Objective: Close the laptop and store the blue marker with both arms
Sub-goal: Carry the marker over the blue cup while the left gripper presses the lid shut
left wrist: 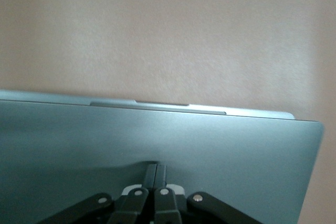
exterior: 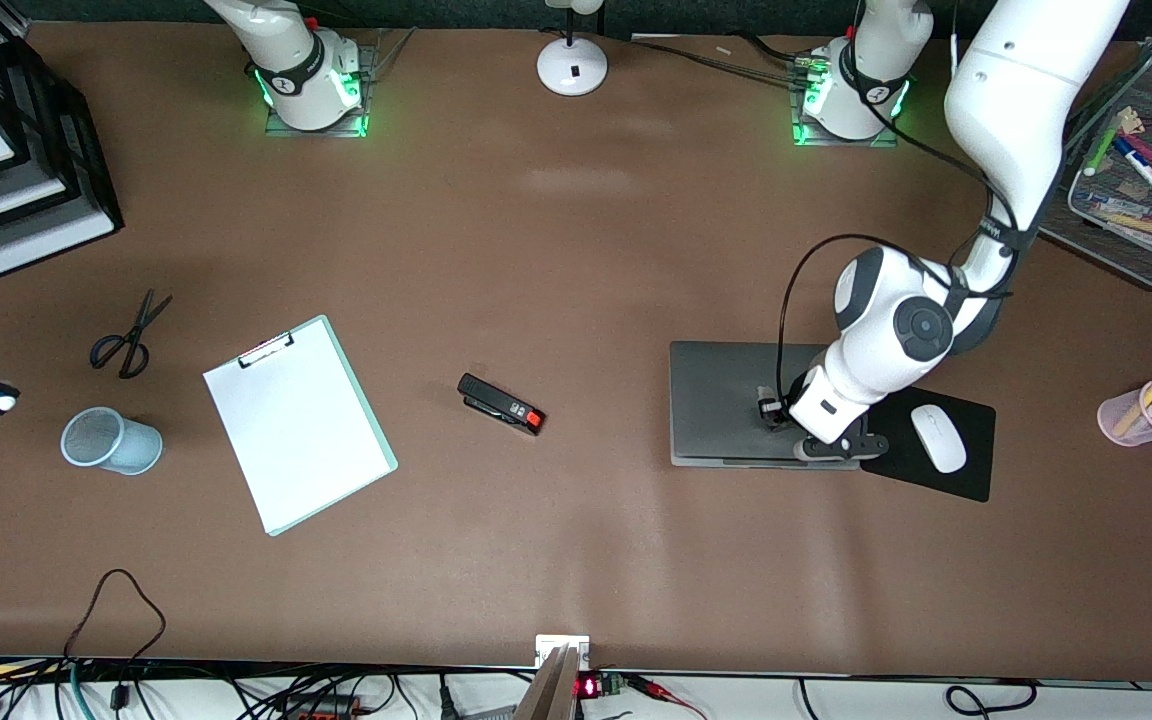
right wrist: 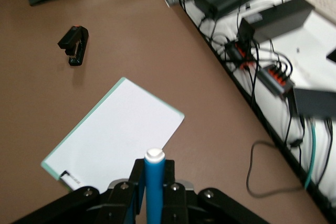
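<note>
The left hand [left wrist: 156,174] is pressing down on the lid of the laptop [exterior: 736,400], its two fingers [left wrist: 151,170] drawn together with nothing between them. The laptop is lying nearly shut and flat on the table [exterior: 576,250], toward the left arm's end, with a black mouse pad [exterior: 966,470] touching its edge and a white mouse [exterior: 938,438] sitting on that pad.

The right hand [right wrist: 154,182] is gripping the blue marker [right wrist: 154,182] upright between its fingers [right wrist: 137,182], the pale tip pointing away from the wrist. It is hanging above the table off to one side of a clipboard [right wrist: 113,135] with white paper. A black stapler [right wrist: 73,45] is lying on the table between the clipboard and the laptop. A mesh cup [exterior: 111,440] is standing upright beside the clipboard.
</note>
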`<state>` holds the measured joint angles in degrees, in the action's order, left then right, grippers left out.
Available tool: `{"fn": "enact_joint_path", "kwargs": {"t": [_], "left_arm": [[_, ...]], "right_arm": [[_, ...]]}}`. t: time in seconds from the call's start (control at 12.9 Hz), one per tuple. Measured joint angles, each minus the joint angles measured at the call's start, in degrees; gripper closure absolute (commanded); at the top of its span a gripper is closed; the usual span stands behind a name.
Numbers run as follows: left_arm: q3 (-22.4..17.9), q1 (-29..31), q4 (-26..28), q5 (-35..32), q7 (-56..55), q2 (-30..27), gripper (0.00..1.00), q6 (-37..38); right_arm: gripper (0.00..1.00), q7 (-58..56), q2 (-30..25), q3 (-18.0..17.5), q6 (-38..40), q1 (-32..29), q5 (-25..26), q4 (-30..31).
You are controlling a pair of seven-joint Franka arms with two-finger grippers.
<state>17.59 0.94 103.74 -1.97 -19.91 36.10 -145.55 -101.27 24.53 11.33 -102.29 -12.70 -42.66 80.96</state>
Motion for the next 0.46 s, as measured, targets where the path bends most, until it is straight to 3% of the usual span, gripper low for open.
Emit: {"fn": "enact_joint_path", "kwargs": {"t": [0.23, 0.46], "left_arm": [[-0.1, -0.1, -3.1, -0.8, 0.0, 3.6, 1.00, -1.4], [-0.2, -0.2, -4.0, -1.5, 0.0, 6.1, 1.00, -3.9]], "right_arm": [[1.00, -15.5, 6.4, 0.0, 0.0, -3.7, -8.7, 0.5], [1.00, -26.9, 13.2, 0.0, 0.0, -7.3, -14.1, 0.6]]}}
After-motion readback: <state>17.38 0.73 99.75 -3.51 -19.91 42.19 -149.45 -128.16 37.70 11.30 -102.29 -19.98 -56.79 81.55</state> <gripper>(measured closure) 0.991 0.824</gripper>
